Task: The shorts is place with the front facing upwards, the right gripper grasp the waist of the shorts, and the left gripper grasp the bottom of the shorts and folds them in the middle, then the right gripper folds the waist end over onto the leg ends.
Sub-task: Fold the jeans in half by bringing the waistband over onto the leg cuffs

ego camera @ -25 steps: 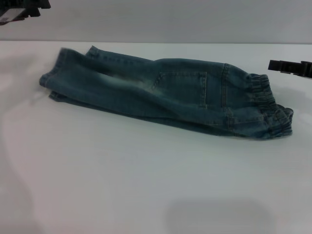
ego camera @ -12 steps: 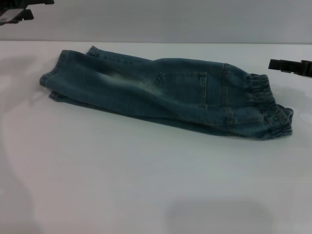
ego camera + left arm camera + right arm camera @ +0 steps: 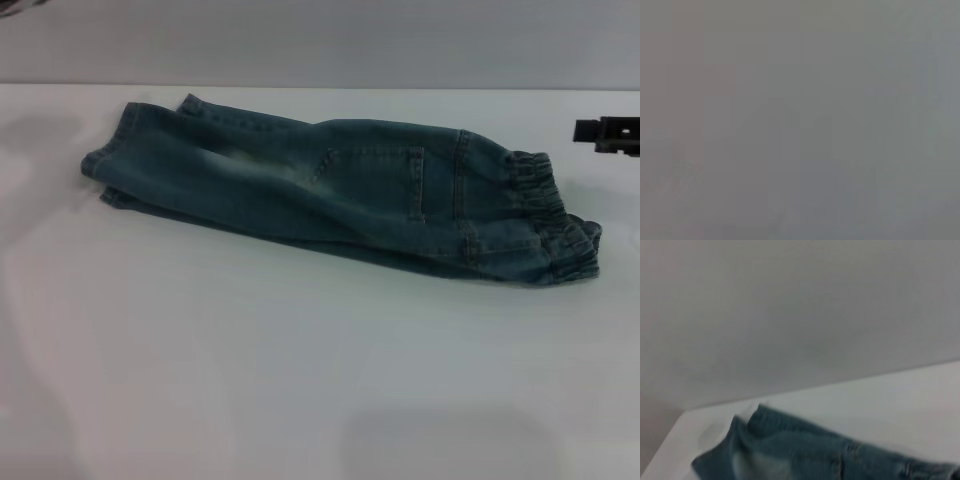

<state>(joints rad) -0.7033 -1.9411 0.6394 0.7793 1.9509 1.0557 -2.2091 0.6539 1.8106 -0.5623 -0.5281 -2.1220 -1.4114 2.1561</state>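
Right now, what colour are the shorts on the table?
The shorts are faded blue denim with a paler patch on the leg, clearest in the head view.

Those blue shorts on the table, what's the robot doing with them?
Right now nothing is touching them. The shorts lie folded lengthwise on the white table, with the ruffled waist end on the robot's right and the leg ends on its left. The right gripper hangs off to the right of the waist, apart from it. The left gripper barely shows in the far corner.
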